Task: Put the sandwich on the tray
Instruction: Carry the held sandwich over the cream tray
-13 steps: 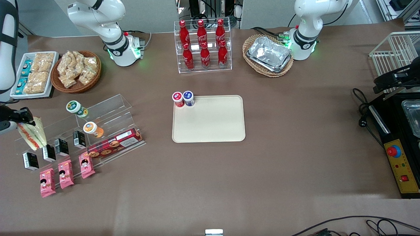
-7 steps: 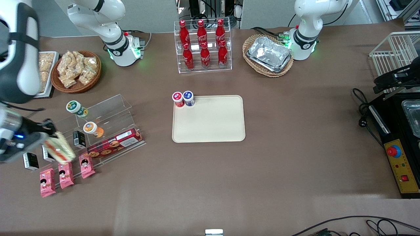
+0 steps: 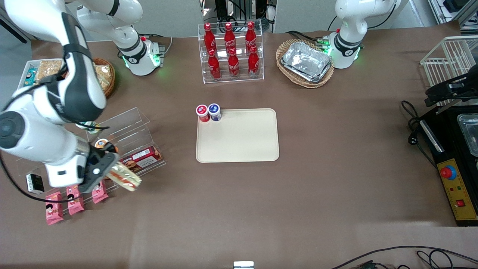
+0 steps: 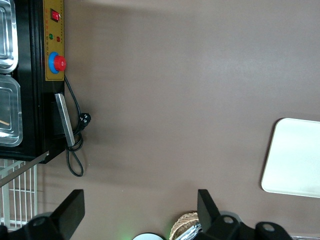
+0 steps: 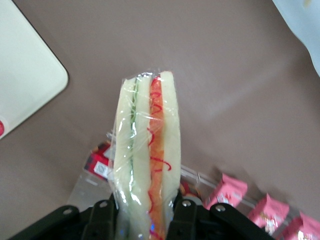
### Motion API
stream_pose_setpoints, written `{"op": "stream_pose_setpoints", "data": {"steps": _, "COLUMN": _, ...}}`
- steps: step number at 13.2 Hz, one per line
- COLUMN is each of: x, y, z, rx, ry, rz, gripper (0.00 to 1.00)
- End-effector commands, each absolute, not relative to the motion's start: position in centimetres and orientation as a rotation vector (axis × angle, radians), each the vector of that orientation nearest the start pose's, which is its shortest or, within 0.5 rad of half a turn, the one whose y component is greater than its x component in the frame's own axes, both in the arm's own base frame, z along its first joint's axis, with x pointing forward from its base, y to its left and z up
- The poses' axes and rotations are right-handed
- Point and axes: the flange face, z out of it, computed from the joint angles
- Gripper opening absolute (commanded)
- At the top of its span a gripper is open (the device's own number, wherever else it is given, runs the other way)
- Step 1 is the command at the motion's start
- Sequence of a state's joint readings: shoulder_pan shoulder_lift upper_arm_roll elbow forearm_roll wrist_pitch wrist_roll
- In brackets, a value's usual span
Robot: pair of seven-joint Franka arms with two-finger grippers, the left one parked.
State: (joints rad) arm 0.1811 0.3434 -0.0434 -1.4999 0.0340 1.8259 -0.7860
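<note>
My right gripper (image 3: 108, 172) is shut on the wrapped sandwich (image 3: 125, 178), a white bread wedge with green and orange-red filling stripes. It holds it in the air above the clear display stand's near edge, toward the working arm's end of the table. In the right wrist view the sandwich (image 5: 145, 150) stands between the black fingers (image 5: 186, 217). The cream-beige tray (image 3: 242, 140) lies flat at the table's middle; a corner of it shows in the right wrist view (image 5: 25, 85) and in the left wrist view (image 4: 295, 160).
Two small cups (image 3: 208, 112) stand on the tray's corner farthest from the camera. A clear stepped stand (image 3: 123, 130) carries a biscuit box (image 3: 139, 158); pink snack packets (image 3: 74, 198) lie by it. A cola bottle rack (image 3: 231, 50) and a foil-tray basket (image 3: 305, 61) stand farther back.
My right arm has swung from the table's edge toward the middle, carrying the sandwich over the display stand and nearer to the tray.
</note>
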Motion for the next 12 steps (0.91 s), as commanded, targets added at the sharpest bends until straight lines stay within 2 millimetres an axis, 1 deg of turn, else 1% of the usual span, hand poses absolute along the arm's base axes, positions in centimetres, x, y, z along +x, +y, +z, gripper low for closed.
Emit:
{"op": "stream_pose_setpoints", "data": {"steps": 1, "x": 66.7, "y": 15.9, "z": 44.9, "rx": -2.692, "ry": -1.490, "rz": -0.064, "gripper": 0.38}}
{"op": "stream_pose_setpoints", "data": {"steps": 2, "x": 66.7, "y": 17.8, "z": 44.0, "rx": -2.659, "ry": -1.521, "rz": -0.074, "gripper": 0.38}}
{"op": "stream_pose_setpoints", "data": {"steps": 4, "x": 65.5, "y": 23.6, "z": 42.5, "rx": -2.585, "ry": -1.628, "rz": -0.086, "gripper": 0.38}}
{"op": "stream_pose_setpoints", "data": {"steps": 5, "x": 64.6, "y": 26.8, "z": 41.7, "rx": -2.548, "ry": -1.692, "rz": -0.086, "gripper": 0.38}}
{"op": "stream_pose_setpoints", "data": {"steps": 7, "x": 62.6, "y": 32.2, "z": 39.7, "rx": -2.480, "ry": -1.788, "rz": -0.074, "gripper": 0.38}}
{"op": "stream_pose_setpoints", "data": {"steps": 9, "x": 60.7, "y": 36.7, "z": 37.5, "rx": -2.427, "ry": -1.906, "rz": -0.058, "gripper": 0.38}}
{"op": "stream_pose_setpoints", "data": {"steps": 11, "x": 58.8, "y": 40.5, "z": 34.3, "rx": -2.372, "ry": -2.020, "rz": -0.029, "gripper": 0.38}}
{"op": "stream_pose_setpoints", "data": {"steps": 12, "x": 57.5, "y": 42.6, "z": 32.8, "rx": -2.344, "ry": -2.091, "rz": -0.015, "gripper": 0.38}}
